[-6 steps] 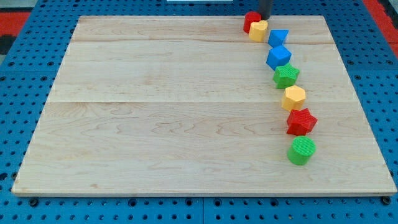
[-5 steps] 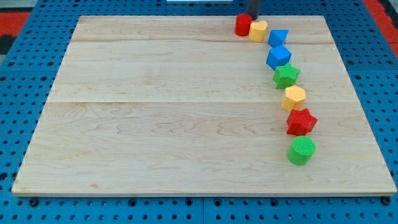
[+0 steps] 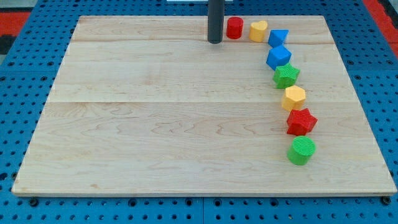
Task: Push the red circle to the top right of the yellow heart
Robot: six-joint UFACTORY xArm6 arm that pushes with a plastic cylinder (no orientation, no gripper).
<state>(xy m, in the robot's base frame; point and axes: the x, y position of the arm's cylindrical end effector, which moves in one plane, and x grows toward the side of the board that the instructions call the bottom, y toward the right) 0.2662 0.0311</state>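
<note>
My tip (image 3: 214, 42) is a bare dark rod end with no pincer to spread or press, and it rests on the wooden board (image 3: 155, 124) near the far edge, holding nothing. Just to its right sits the red circle (image 3: 234, 28), near the rod but with a slim gap showing between them. Right of that, close beside it yet apart, lies the yellow heart (image 3: 259, 30), so the red circle is on the heart's left, not at its far right.

From the heart a curved line of blocks runs toward the near edge along the board's right side. A blue triangle-like block (image 3: 278, 37) is just right of the heart, then a blue cube (image 3: 278, 57) a little nearer, then a green star-shaped block (image 3: 286, 75) touching or almost touching the cube. After it come a yellow hexagon (image 3: 293, 98), a red star (image 3: 301, 121) and, nearest of all, a green circle (image 3: 301, 150).

The board lies on a blue perforated table (image 3: 37, 199), with red patches at the far corners
</note>
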